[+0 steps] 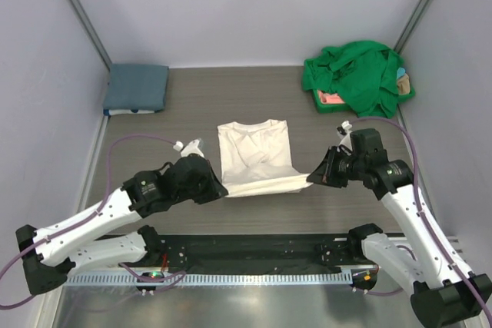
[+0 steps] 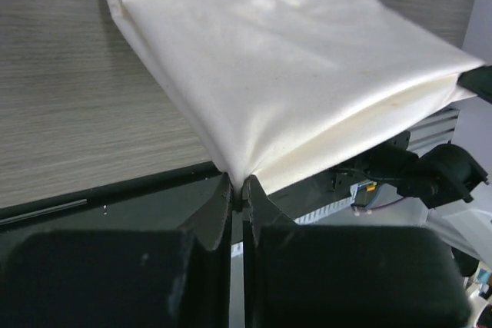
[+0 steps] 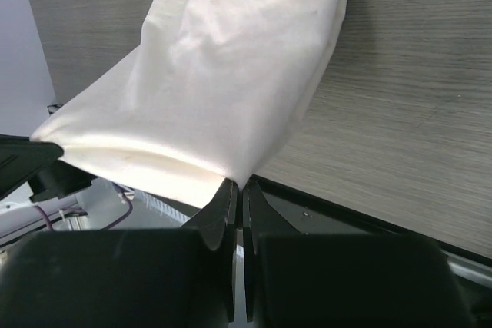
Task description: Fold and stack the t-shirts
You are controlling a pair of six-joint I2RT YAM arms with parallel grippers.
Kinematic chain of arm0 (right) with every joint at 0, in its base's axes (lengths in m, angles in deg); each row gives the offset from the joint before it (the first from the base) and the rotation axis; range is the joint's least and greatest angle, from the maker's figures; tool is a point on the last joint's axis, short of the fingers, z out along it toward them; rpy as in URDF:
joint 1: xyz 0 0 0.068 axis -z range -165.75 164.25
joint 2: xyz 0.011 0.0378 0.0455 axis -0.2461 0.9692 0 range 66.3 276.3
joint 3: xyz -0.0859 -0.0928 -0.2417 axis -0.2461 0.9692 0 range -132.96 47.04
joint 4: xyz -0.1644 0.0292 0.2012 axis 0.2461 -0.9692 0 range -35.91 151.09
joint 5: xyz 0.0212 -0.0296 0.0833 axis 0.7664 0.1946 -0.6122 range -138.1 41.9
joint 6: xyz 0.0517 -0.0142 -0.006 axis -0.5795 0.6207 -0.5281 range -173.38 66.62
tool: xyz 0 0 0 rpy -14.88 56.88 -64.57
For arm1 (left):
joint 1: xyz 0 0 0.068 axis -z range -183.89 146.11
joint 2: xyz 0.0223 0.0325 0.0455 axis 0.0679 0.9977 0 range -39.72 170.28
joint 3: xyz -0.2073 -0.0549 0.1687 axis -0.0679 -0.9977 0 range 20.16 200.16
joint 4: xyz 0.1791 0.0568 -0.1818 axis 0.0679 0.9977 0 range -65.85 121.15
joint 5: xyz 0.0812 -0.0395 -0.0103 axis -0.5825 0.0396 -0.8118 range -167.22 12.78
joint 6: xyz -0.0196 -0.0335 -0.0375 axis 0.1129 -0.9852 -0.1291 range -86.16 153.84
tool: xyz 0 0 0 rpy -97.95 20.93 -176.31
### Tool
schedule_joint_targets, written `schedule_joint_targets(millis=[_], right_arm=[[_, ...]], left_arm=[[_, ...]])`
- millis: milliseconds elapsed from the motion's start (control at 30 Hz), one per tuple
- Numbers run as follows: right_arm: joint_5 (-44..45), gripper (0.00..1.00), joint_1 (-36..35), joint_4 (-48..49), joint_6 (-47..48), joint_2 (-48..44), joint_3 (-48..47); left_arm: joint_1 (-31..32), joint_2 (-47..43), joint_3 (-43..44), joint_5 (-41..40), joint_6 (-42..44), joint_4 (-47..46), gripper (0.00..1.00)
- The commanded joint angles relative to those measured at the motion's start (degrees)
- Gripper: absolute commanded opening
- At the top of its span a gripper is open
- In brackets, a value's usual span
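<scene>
A cream-white t-shirt (image 1: 254, 151) lies in the middle of the table, collar end away from me, its near hem lifted off the surface. My left gripper (image 1: 224, 188) is shut on the hem's left corner, and my right gripper (image 1: 310, 178) is shut on the right corner. In the left wrist view the cream-white t-shirt (image 2: 292, 74) fans out from my pinched left gripper (image 2: 237, 184). The right wrist view shows the same cloth (image 3: 223, 74) running up from my closed right gripper (image 3: 237, 188). A folded slate-blue t-shirt (image 1: 137, 87) rests at the back left. A bright green t-shirt (image 1: 357, 74) lies crumpled at the back right.
Under the green heap a pink t-shirt (image 1: 332, 98) and a bit of turquoise cloth (image 1: 401, 82) show. Grey walls close in the table on three sides. A black rail (image 1: 254, 250) with the arm bases runs along the near edge.
</scene>
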Motion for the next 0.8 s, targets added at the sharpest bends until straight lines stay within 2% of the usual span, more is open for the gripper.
schedule_joint_targets(millis=[0,200,333,600,767], right_arm=[[3.7,0.01,0.5,-2.0,1.4,3.5,-5.4],[6.7,0.01,0.5,1.7,5.0,14.7,-11.7],[6.7,0.01,0.5,3.9,6.4,21.7,-16.0],[8.1,0.01,0.7,6.3,7.4,34.7,-26.4],[8.9,0.01,1.1,6.8,7.4,41.9,-31.4]], left_arm=[[0.0,1.8,8.0,-9.7,2.5,14.2,0.00],[-1.2,7.8,15.3,-13.5,7.4,13.3,0.00],[-7.5,12.7,18.7,-12.3,12.0,11.6,0.00],[-22.9,20.7,23.4,-1.8,21.0,3.9,0.00],[-28.7,28.3,28.1,3.4,25.1,1.8,0.00]])
